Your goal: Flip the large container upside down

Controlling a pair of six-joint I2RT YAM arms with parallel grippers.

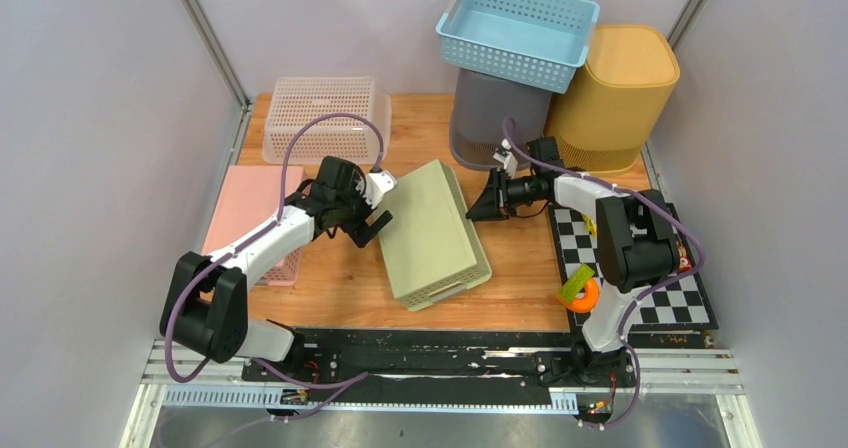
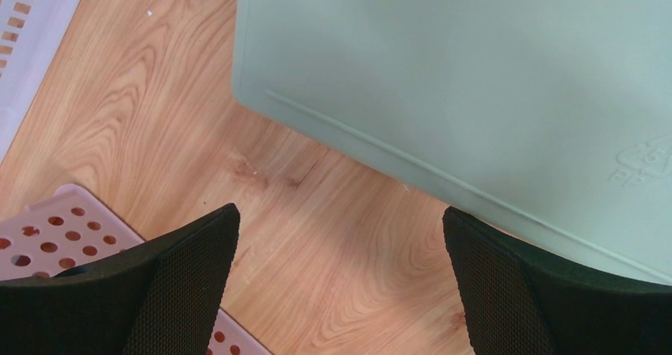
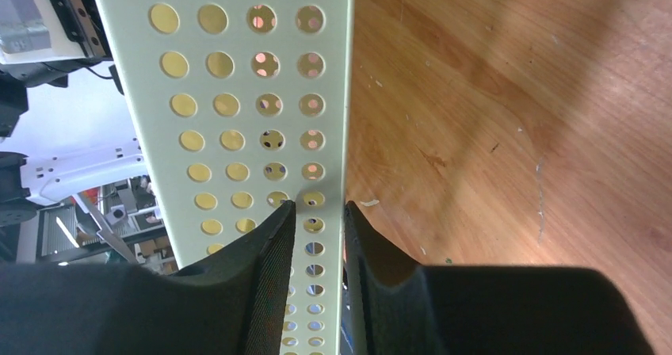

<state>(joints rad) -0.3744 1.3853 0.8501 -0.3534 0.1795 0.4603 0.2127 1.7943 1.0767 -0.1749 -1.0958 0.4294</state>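
Mid-table on the wooden table (image 1: 520,268) we've got the sage-green container (image 1: 430,233) lying base-up, the left gripper (image 1: 368,230) spread wide and holding nothing just beside its left edge, the right gripper (image 3: 315,208) narrowed at the outside of its perforated wall farther back, can't tell if it's actually pinching.

In the top view, the pink basket (image 1: 240,198) at the left is partly covered by the left arm (image 1: 270,238). The rim of the grey bin (image 1: 490,118) is hidden beneath the blue basket (image 1: 520,30). The orange and green object (image 1: 580,290) at lower right is a ring with a bar lying across it. In the left wrist view, the green container (image 2: 475,78) is cut off by the top and right edges, and its embossed mark (image 2: 643,161) is blurred. In the right wrist view, it cannot be told whether the perforated wall (image 3: 238,93) is clamped by the right gripper (image 3: 317,206).
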